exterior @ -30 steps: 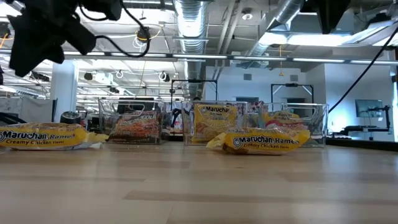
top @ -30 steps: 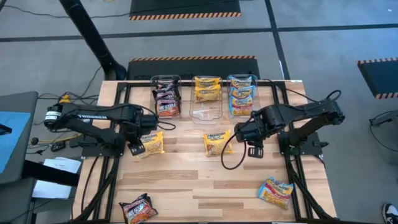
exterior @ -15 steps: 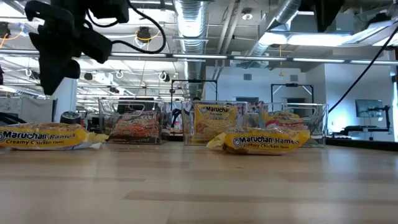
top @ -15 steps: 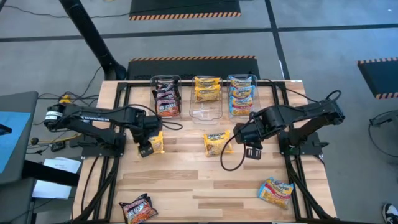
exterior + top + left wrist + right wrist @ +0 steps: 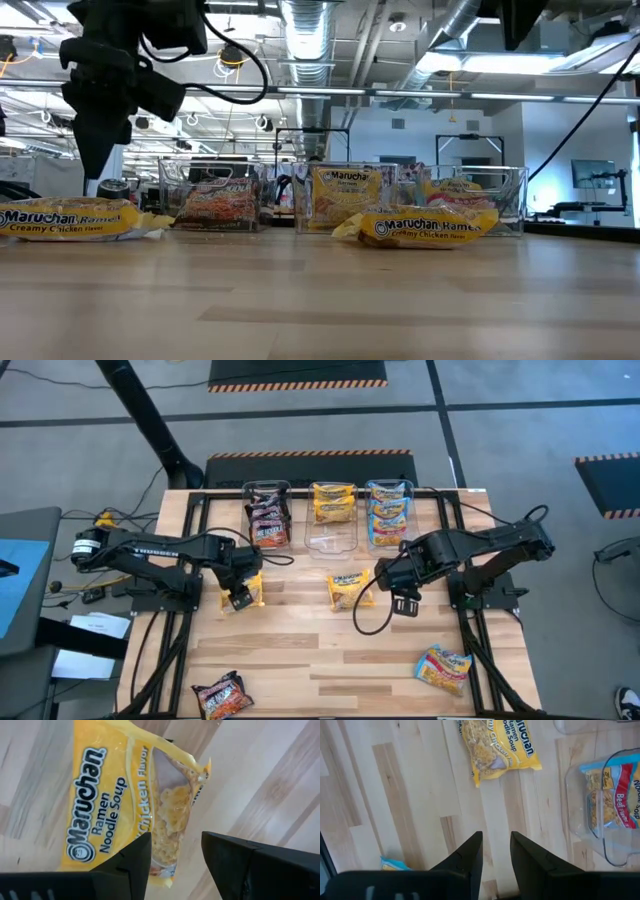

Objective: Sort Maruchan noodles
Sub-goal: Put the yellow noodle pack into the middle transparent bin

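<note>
A yellow-orange Maruchan packet (image 5: 254, 586) (image 5: 115, 800) lies flat on the table's left half. My left gripper (image 5: 238, 597) (image 5: 175, 857) hangs open above its near end, fingers pointing down; the low view shows the left gripper (image 5: 96, 165) well above that packet (image 5: 70, 220). A second yellow packet (image 5: 347, 589) (image 5: 495, 750) lies flat mid-table. My right gripper (image 5: 399, 603) (image 5: 496, 855) hovers just to its right over bare wood, open by a narrow gap.
Three clear tubs stand at the far edge: left tub (image 5: 267, 490) with maroon packets, middle tub (image 5: 333, 543) with yellow ones, right tub (image 5: 390, 485) with blue-pink ones. A maroon packet (image 5: 222, 695) and a blue-pink packet (image 5: 443, 667) lie near the near edge. Bare wood lies between.
My left gripper has moved toward the table's right and down, from beside the left yellow packet to above its near end. My right gripper has shifted a little toward the table's left. No packet has moved.
</note>
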Robot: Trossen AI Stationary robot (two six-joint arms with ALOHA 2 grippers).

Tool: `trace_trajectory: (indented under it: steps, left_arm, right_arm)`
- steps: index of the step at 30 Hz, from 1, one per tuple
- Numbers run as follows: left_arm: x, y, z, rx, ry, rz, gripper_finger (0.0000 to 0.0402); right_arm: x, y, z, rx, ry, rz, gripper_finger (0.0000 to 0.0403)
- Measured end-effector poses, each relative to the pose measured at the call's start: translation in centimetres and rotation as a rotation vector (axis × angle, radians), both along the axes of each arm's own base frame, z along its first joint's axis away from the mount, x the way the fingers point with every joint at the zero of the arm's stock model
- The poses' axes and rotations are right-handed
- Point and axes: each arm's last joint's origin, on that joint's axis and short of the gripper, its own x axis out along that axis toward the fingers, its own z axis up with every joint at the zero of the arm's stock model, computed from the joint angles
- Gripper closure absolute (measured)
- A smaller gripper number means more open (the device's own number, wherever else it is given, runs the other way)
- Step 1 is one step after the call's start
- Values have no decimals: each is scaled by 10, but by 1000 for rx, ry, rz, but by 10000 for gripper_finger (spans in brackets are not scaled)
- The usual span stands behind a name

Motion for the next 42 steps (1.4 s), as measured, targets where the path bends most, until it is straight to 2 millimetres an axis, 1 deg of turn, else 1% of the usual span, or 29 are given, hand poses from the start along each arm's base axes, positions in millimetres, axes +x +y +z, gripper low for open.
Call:
trace_trajectory:
  steps: [9, 13, 18, 21, 26, 29, 32, 42]
  left_arm:
    - [2, 0, -3, 48, -13, 35, 237]
    - [4, -1, -2, 111, -29, 49, 237]
    - [3, 7, -2, 183, -20, 73, 237]
    - [2, 11, -2, 168, -19, 89, 236]
    - [2, 13, -2, 93, -25, 96, 236]
    - [3, 11, -2, 44, -42, 88, 236]
    - [5, 3, -1, 39, -55, 60, 236]
    - [7, -20, -2, 122, -56, -22, 237]
  right_arm:
    - [0, 0, 0, 0, 1, 0, 280]
    - [0, 0, 0, 0, 1, 0, 280]
    - [0, 0, 0, 0, -1, 0, 280]
    - [1, 0, 0, 4, -15, 0, 280]
    - [2, 0, 0, 4, -18, 0, 280]
    - [2, 0, 0, 4, -18, 0, 280]
    - [2, 0, 0, 4, -18, -1, 280]
    - [2, 0, 0, 5, -19, -3, 280]
